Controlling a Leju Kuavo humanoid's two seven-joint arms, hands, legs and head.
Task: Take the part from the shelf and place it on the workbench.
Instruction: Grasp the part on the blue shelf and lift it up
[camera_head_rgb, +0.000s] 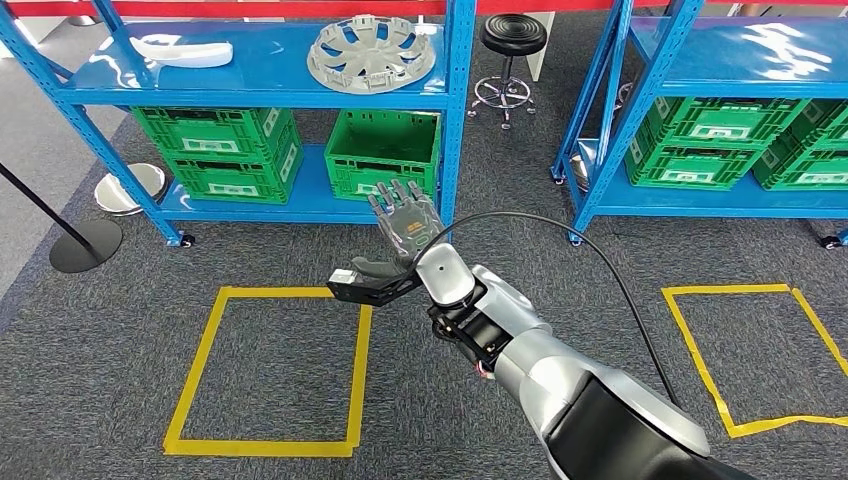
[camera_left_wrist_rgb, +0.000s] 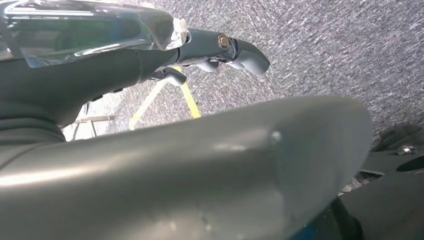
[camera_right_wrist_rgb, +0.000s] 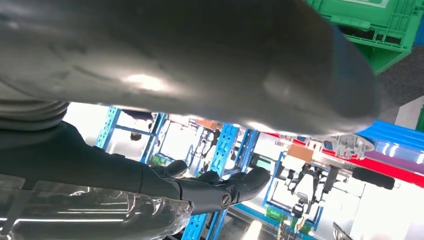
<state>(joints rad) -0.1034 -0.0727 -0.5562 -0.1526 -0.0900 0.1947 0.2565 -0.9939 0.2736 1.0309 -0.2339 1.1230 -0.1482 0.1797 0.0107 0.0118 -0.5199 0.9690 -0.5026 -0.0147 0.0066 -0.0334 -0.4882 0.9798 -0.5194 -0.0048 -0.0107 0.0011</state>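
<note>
Part: while it lies untouched on the blue steel shelf's (camera_head_rgb: 270, 95) top deck, I see the grey spoked wheel cover (camera_head_rgb: 371, 50).
Right hand (camera_head_rgb: 400, 235): raised, fingers spread, empty.
Left hand (camera_left_wrist_rgb: 215, 52): lowered, open, empty.
Floor: grey carpet (camera_head_rgb: 90, 350), yellow tape square (camera_head_rgb: 270, 370).
</note>
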